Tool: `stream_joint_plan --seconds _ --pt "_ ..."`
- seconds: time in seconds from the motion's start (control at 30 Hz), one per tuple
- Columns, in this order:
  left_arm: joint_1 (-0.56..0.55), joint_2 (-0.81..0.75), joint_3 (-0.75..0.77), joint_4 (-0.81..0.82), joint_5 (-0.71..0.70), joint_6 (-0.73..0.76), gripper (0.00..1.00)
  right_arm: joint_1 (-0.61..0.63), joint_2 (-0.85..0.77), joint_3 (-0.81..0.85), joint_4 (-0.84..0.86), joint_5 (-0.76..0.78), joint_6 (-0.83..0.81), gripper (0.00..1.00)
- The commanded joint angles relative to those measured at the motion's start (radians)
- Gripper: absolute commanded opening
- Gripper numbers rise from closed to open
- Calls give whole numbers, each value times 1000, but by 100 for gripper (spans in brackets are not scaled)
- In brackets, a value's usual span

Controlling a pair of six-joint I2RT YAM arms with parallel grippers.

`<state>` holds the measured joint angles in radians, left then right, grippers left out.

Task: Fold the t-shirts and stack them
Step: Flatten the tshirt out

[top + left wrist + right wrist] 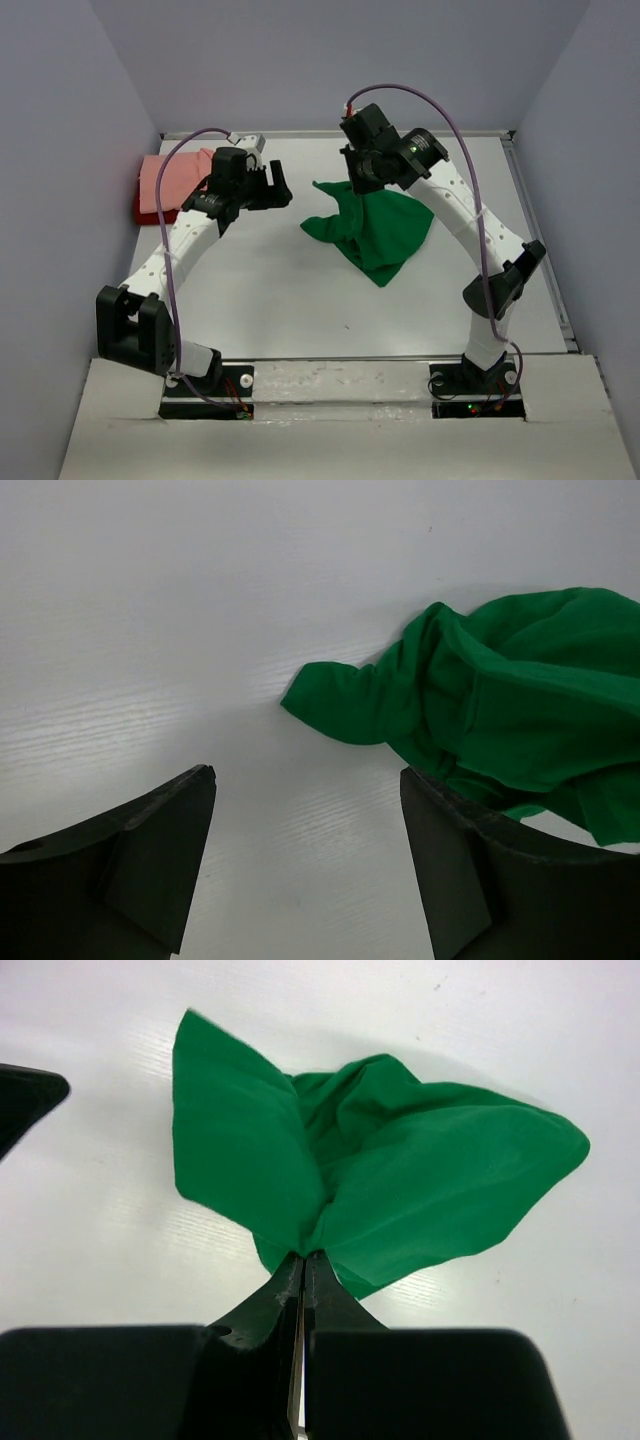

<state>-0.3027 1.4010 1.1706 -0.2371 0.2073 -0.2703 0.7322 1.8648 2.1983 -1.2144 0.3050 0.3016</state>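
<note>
Top view: the right gripper is clamped tight on a bunched bit of the bright green cloth t-shirt. The shirt sits crumpled mid-table, a bit toward the far edge, and its bulk trails from the pinch toward the near-right. The left gripper hovers w/ jaws apart and empty, just left of the shirt's loose left tip. The folded salmon pink t-shirt lies on the dark red t-shirt in the far-left corner of the white table, well apart from the action.

Left wrist: both fingers are spread wide w/ only bare table between them. The green cloth lies ahead and to the right, one floppy corner pointing back toward the gap. The right-hand finger is close to the hem, but I can't tell if it touches.

Right wrist: the fingers are pressed together on a pinch of cloth, and two lobes fan away from it.

My read: the left arm is nearer that loose corner. It needs to shift fwd and right to take it, so the shirt can be spread flat.
</note>
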Motion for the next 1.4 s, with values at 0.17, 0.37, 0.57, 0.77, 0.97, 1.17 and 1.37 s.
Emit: stream_joint_plan --seconds 0.17,0.37,0.57,0.77,0.97,1.17,1.37 --pt "-9 -56 6 -4 -14 0 62 30 48 405 -145 -12 -38 0" --pt "-10 -83 -25 -2 12 11 48 30 -32 332 -177 81 -7 0" --pt "-73 4 -14 1 43 20 35 30 -36 354 -252 216 74 0" --pt "-133 44 50 -4 3 6 31 30 -79 233 -274 397 178 0" --pt "-150 72 38 8 15 6 34 30 -151 100 -275 514 267 0" --pt "-153 163 35 19 20 -1 50 -7 -202 55 -274 484 294 0" --pt "-156 349 168 4 10 8 59 -7 -197 130 -275 465 258 0"
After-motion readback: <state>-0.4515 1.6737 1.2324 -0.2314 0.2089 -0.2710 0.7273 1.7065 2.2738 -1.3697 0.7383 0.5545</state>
